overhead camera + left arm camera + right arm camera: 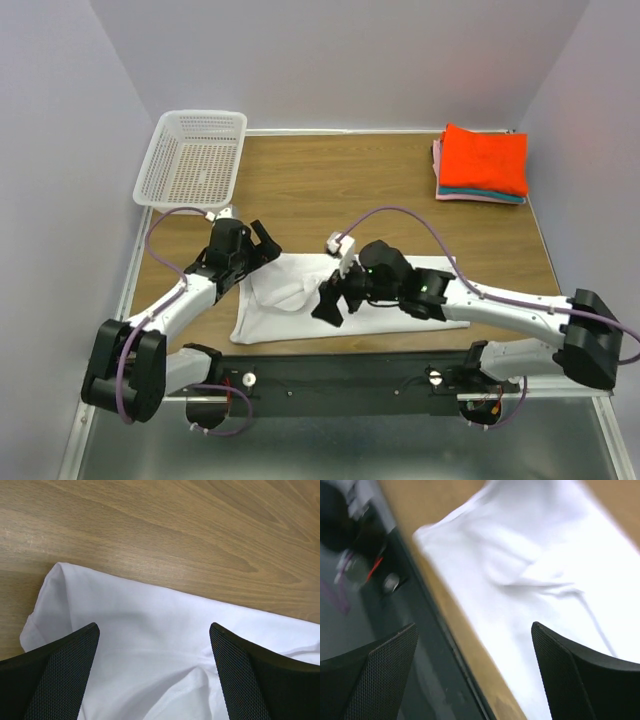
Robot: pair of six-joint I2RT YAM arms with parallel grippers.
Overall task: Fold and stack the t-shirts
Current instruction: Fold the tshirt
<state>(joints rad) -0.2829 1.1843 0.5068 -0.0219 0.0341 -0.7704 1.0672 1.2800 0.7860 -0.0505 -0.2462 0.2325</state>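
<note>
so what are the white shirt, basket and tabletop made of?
White shirt: soft matte cloth, going by its folds and wrinkles; the weave is too fine to tell.
Basket: looks like rigid white plastic, slightly glossy, moulded as a mesh of holes.
Tabletop: wood grain with a satin sheen; it could be solid wood or laminate.

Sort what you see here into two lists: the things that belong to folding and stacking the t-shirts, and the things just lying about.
Part of the job:
- white t-shirt, lying loose at the near side
- folded stack in the far right corner, orange-red on top, teal and pink beneath

Just lying about:
- white mesh basket in the far left corner
</note>
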